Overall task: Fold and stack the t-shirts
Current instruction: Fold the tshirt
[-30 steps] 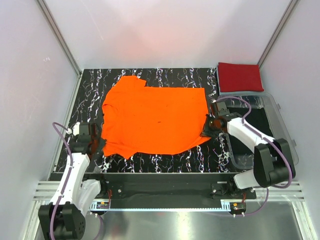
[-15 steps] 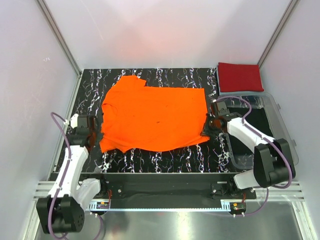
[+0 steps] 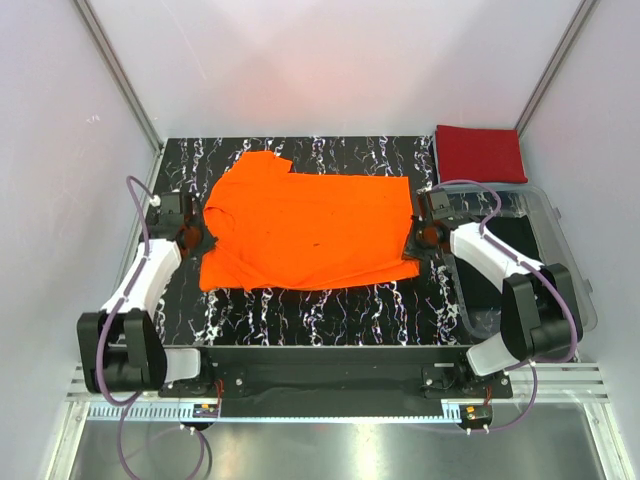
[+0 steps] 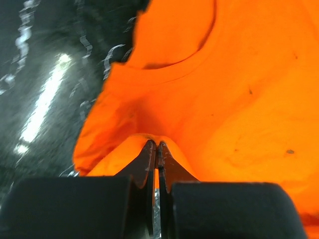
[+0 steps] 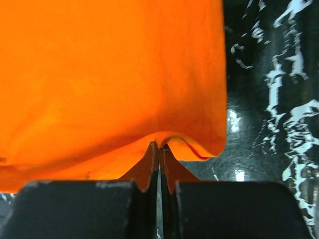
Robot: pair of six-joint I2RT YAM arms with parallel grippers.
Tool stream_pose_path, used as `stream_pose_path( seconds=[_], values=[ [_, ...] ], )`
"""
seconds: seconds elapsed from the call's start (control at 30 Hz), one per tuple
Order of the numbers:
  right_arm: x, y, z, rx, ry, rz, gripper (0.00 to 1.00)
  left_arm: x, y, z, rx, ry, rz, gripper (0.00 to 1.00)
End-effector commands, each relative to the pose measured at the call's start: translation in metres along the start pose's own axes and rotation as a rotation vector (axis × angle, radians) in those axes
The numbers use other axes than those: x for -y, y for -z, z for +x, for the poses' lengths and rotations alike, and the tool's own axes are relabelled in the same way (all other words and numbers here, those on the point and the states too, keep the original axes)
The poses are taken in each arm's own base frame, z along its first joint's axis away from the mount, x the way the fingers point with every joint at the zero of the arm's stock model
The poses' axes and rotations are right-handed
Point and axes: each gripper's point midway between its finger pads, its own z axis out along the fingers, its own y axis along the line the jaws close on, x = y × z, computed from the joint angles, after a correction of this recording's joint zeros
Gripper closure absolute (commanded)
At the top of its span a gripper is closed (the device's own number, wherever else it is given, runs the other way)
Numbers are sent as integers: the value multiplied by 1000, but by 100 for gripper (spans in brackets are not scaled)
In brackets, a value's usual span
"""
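The orange t-shirt (image 3: 305,230) lies spread across the black marbled table (image 3: 330,310), its near part doubled over. My left gripper (image 3: 197,240) is shut on the shirt's left edge; in the left wrist view the fingertips (image 4: 157,145) pinch a raised fold of orange cloth (image 4: 224,89). My right gripper (image 3: 418,240) is shut on the shirt's right edge, and the right wrist view shows the orange cloth (image 5: 109,74) pinched between the tips (image 5: 159,145). The deep red t-shirt (image 3: 478,154) lies folded at the back right corner.
A clear plastic bin (image 3: 545,250) stands at the right side of the table, beside the right arm. White walls close the table in on the left, back and right. A metal rail (image 3: 330,385) runs along the near edge.
Both grippers have moved away from the near edge with the shirt's near hem, the left one much farther. The near part of the orange shirt has folded over toward the back.
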Motion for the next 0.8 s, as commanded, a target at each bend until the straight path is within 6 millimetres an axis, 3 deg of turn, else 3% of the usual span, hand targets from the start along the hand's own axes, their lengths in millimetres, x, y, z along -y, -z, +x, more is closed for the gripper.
stream_pose_path(
  seconds=[0.0,0.1,0.2,0.4,0.53,0.77],
  values=[
    [5,6,-25,79,5,49,100,34,0,-24,27,-64,139,100],
    [1,12,-29,94,14,30,100,39,2,-29,22,-66,149,100],
    [-10,26,-41,128,20,-5,100,35,12,-46,101,-68,112,100],
    [-13,37,-61,176,8,19,100,67,29,-77,186,-124,242,100],
    [-13,31,-61,157,9,28,100,76,14,-79,141,-148,258,100],
    [-4,22,-65,152,9,75,100,69,-19,-68,55,-138,198,100]
  ],
)
